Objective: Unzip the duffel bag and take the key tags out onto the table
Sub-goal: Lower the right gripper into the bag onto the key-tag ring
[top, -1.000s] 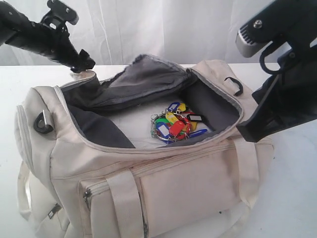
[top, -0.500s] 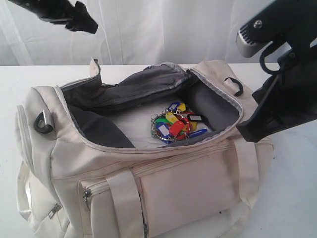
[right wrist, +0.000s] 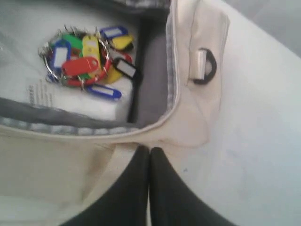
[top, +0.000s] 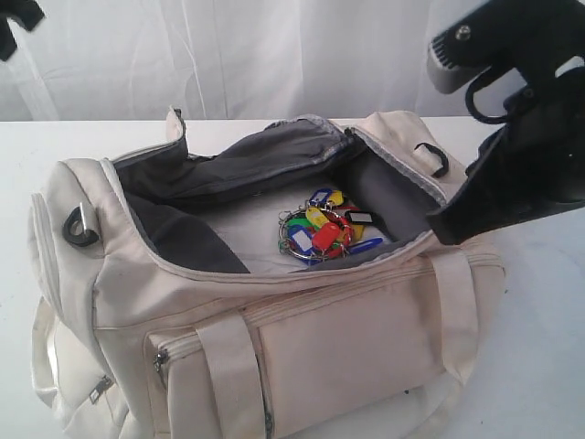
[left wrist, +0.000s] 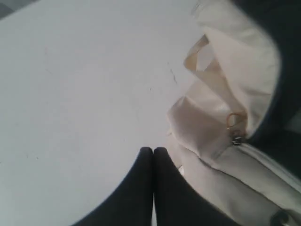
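Observation:
The cream duffel bag (top: pixel 347 338) lies unzipped on the white table (top: pixel 548 366), its grey lining showing. The key tags (top: pixel 320 233), a bright bunch on a ring, rest on the bag's floor, seen too in the right wrist view as key tags (right wrist: pixel 82 59). My right gripper (right wrist: pixel 149 149) is shut, empty, just above the bag's front rim at its right end, right gripper (top: pixel 441 230). My left gripper (left wrist: pixel 153 149) is shut on nothing over bare table beside the bag's end (left wrist: pixel 225 94); only a dark bit of the left gripper (top: pixel 14 23) shows at the exterior view's top-left corner.
A black D-ring (right wrist: pixel 207 66) sits on the bag's right end, another D-ring (top: pixel 78 227) on the left end. A webbing handle (top: pixel 233 375) hangs down the front. A white curtain (top: pixel 274 55) backs the table.
The left gripper has let go of the bag's back rim, risen and swung away to the upper left, and its jaws have closed. The right arm has barely moved.

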Tool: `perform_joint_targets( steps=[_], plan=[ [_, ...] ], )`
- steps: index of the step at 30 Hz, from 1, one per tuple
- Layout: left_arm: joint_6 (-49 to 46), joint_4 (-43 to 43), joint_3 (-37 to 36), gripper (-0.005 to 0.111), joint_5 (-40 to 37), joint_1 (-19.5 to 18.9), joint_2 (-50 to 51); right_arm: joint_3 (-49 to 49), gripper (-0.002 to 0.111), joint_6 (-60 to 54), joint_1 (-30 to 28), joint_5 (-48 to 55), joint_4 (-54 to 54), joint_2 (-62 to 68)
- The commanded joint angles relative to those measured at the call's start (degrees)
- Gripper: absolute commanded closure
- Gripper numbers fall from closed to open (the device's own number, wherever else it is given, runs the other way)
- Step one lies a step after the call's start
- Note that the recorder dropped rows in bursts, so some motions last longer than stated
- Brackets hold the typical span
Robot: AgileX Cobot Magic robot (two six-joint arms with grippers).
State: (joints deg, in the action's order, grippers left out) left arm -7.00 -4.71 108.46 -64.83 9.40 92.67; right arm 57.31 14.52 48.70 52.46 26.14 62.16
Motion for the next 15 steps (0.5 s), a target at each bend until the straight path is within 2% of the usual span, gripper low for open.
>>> perform_joint_targets(
  steps=[1,5,11,15],
  plan=[
    [0.62,2.18,-1.00,0.106,-5.14,-0.07,-12.05,6.06,0.108,-2.74,-0.21,2.56,-0.93,4.94],
    [0.62,2.16,-10.57,0.106,-2.61,-0.07,-25.11,15.85,0.108,-8.95,-1.41,2.55,-7.88,11.71],
    [1.24,2.16,-34.84,0.106,8.71,-0.07,-43.58,29.45,0.108,-26.67,-8.83,9.03,-28.22,24.20],
    [3.23,2.55,-50.71,0.106,17.94,-0.07,-52.79,37.58,0.108,-32.76,-14.63,16.88,-36.65,32.30]
  ],
)
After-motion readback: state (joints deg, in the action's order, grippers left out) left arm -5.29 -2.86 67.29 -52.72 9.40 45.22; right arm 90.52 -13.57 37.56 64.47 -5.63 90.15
